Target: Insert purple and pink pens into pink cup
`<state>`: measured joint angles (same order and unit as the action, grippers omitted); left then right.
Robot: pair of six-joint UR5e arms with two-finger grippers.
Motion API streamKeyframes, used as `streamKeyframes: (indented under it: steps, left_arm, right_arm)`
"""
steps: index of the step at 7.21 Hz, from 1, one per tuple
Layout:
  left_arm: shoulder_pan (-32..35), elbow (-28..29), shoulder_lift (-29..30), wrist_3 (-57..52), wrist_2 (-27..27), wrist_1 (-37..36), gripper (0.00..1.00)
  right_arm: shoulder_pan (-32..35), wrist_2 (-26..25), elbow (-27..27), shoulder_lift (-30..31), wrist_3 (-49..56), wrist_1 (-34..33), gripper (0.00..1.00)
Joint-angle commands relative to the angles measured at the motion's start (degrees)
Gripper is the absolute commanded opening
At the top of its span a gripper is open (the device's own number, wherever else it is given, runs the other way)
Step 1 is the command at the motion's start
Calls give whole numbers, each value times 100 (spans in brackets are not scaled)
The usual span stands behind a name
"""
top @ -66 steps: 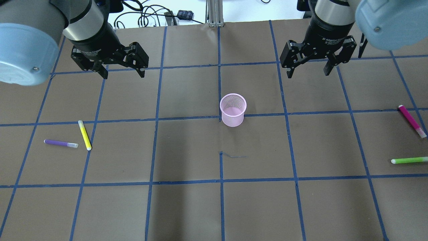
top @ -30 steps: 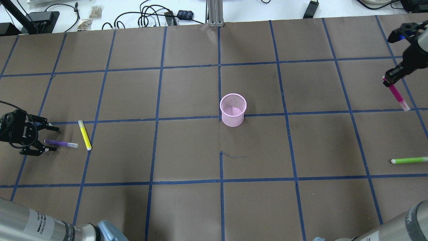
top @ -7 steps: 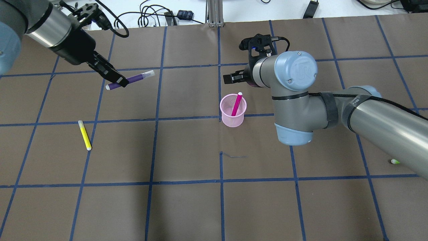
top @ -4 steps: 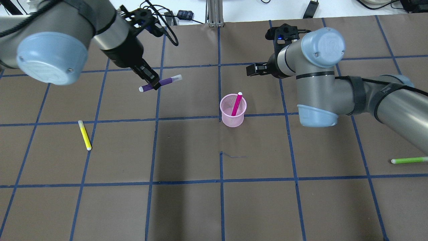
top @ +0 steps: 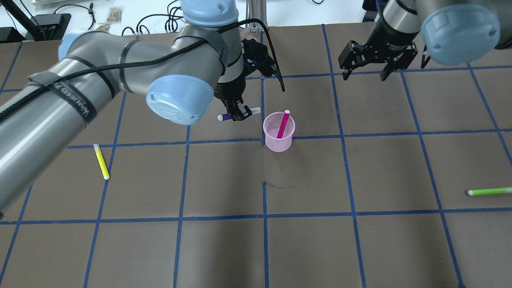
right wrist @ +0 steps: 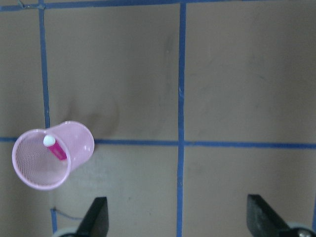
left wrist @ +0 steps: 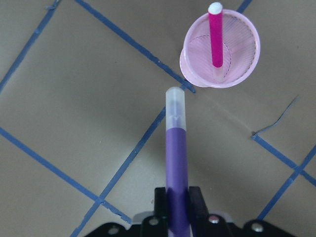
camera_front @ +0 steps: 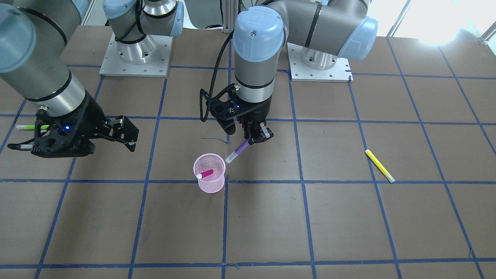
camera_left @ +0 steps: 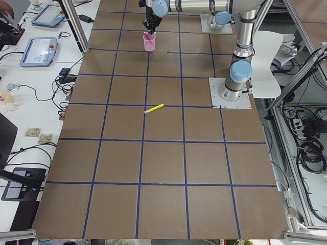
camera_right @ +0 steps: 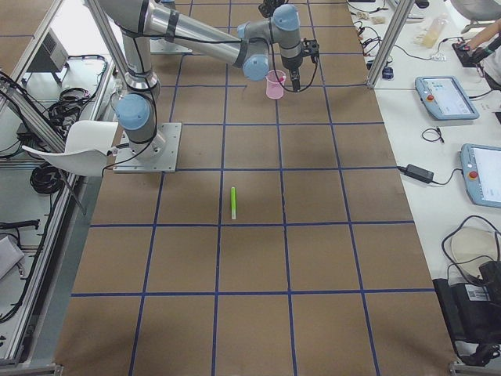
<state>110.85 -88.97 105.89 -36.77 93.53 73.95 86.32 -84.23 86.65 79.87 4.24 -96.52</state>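
The pink mesh cup (top: 279, 140) stands at the table's middle, also in the front view (camera_front: 209, 183). The pink pen (top: 284, 124) leans inside it, white tip up. My left gripper (top: 237, 114) is shut on the purple pen (top: 225, 117) and holds it above the table just left of the cup. In the left wrist view the purple pen (left wrist: 177, 168) points its clear cap toward the cup (left wrist: 219, 81). My right gripper (top: 365, 75) is open and empty, high at the far right of the cup; its wrist view shows the cup (right wrist: 39, 170) below left.
A yellow pen (top: 101, 161) lies on the table at the left. A green pen (top: 489, 191) lies at the right edge. The brown table is marked with a blue tape grid. Cables lie beyond the far edge.
My left gripper has carried the purple pen rightward, from mid-left to right beside the cup. My right arm has drawn back from the cup to the far right, open, leaving the pink pen inside.
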Motion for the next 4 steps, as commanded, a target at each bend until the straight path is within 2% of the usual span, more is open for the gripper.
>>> streamKeyframes:
  steps: [1, 4]
  left_arm:
    - [522, 318, 501, -32, 505, 14, 0]
    - [902, 530, 854, -24, 920, 49, 0]
  right_arm:
    - [86, -233, -447, 213, -38, 977, 100]
    - [78, -462, -403, 117, 59, 951, 100]
